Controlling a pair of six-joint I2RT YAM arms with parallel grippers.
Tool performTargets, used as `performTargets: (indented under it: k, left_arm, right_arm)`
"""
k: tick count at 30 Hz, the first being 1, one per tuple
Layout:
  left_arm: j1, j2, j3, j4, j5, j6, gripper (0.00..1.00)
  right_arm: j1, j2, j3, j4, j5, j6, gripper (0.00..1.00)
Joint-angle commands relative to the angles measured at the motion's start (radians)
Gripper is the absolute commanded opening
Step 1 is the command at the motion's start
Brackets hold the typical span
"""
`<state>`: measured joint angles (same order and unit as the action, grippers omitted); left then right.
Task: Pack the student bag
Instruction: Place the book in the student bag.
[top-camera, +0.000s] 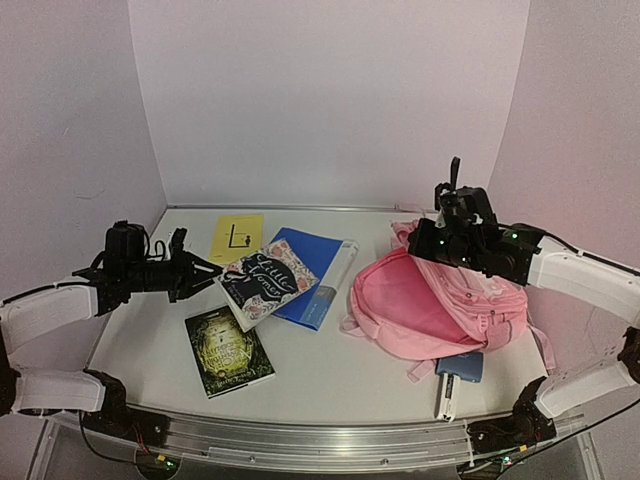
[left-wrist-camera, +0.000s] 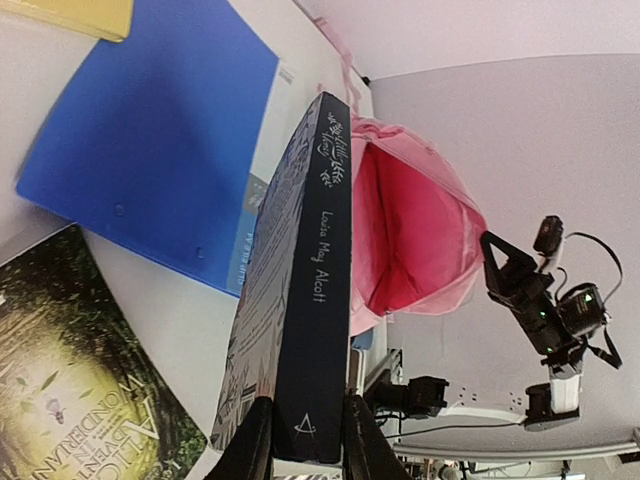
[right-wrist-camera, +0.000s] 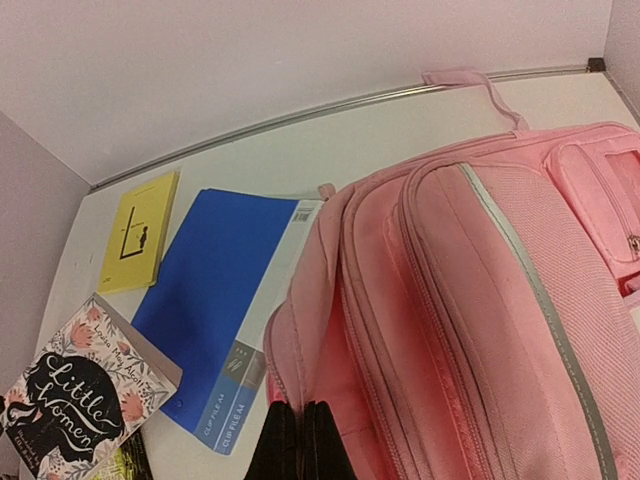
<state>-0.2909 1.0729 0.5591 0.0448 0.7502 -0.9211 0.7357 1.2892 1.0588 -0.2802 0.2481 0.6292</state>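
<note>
Well, my left fingers (left-wrist-camera: 252, 445) were clamped on the book (left-wrist-camera: 300, 300), held above the desk (top-camera: 330, 370), while my right fingers (right-wrist-camera: 280, 445) pinched the rim of the bag (top-camera: 440, 300) on the desk's right side; I judged the book should go in level, far edge first, with the mouth held wide

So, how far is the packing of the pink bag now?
Done: the student bag lies open, its rim pinched by the right claw; nothing shows inside yet. In hand: the left claw grips the Little Women book, pointed at the opening. Left: that book, the blue folder, the yellow booklet and the Alice book on the table must go in.
</note>
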Motion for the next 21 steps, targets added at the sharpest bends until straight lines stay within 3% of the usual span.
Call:
performTargets:
  k: [1, 12, 21]
  left_arm:
    - [0.001, 0.028, 0.142, 0.101, 0.187, -0.021, 0.00]
    - [-0.075, 0.193, 0.333, 0.107, 0.271, -0.050, 0.00]
    - [-0.229, 0.418, 0.401, 0.310, 0.235, -0.143, 0.00]
  right_arm:
    - [0.005, -0.019, 0.088, 0.119, -0.065, 0.011, 0.00]
    - [0.050, 0.078, 0.214, 0.155, -0.073, 0.007, 0.00]
    - [0.115, 0.148, 0.299, 0.188, -0.080, 0.002, 0.00]
